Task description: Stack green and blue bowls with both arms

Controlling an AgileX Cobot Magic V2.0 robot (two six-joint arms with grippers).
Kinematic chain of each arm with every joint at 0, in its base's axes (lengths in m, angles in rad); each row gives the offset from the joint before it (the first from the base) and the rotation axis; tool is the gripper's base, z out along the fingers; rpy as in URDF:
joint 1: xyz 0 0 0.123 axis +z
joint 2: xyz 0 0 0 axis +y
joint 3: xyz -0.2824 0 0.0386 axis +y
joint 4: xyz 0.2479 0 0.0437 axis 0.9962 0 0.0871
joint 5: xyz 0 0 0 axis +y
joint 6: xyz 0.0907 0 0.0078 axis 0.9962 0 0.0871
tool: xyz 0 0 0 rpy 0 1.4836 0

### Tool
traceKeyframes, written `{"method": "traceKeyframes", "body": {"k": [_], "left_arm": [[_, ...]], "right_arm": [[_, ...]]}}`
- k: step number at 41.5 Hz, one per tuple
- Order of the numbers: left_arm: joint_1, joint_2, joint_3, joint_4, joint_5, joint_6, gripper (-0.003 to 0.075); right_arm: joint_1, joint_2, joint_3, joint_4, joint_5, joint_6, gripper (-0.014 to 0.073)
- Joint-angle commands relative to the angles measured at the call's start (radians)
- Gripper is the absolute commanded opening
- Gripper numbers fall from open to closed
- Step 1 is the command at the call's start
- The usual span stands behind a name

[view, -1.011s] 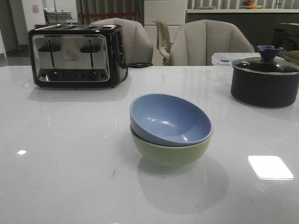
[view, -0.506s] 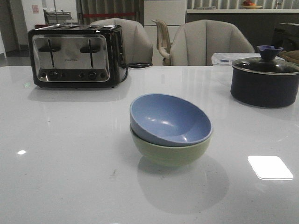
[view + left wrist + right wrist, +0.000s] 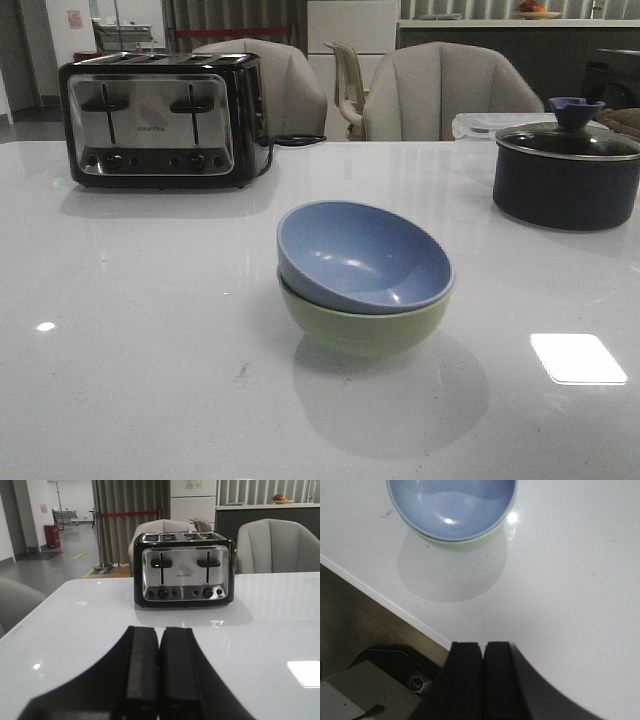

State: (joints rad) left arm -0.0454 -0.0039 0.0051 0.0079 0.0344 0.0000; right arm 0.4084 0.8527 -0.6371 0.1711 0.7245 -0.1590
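At both wrists I see the jaws pressed together, gripping nothing: the left gripper point(image 3: 159, 672) faces the toaster point(image 3: 183, 568), the right gripper point(image 3: 481, 675) hangs above the surface point(image 3: 130, 330) near its edge. The blue bowl point(image 3: 362, 256) sits tilted inside the green bowl point(image 3: 365, 328). My worry: it isn't seated level, so a nudge could rock or slide it out.
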Motion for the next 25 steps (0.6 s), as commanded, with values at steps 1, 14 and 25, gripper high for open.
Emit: {"method": "traceKeyframes", "body": {"k": [1,14,25], "left_arm": [[0.010,-0.024,0.003,-0.008,-0.095,0.000,0.0102],[0.011,-0.024,0.021,-0.008,-0.106,0.000,0.0102],[0.011,-0.024,0.021,-0.008,-0.134,0.000,0.0101]], "right_arm": [[-0.002,-0.005,-0.028,0.004,-0.050,-0.007,0.0034],[-0.002,-0.005,-0.028,0.004,-0.050,-0.007,0.0034],[-0.002,-0.005,-0.028,0.004,-0.050,-0.007,0.0034]]}}
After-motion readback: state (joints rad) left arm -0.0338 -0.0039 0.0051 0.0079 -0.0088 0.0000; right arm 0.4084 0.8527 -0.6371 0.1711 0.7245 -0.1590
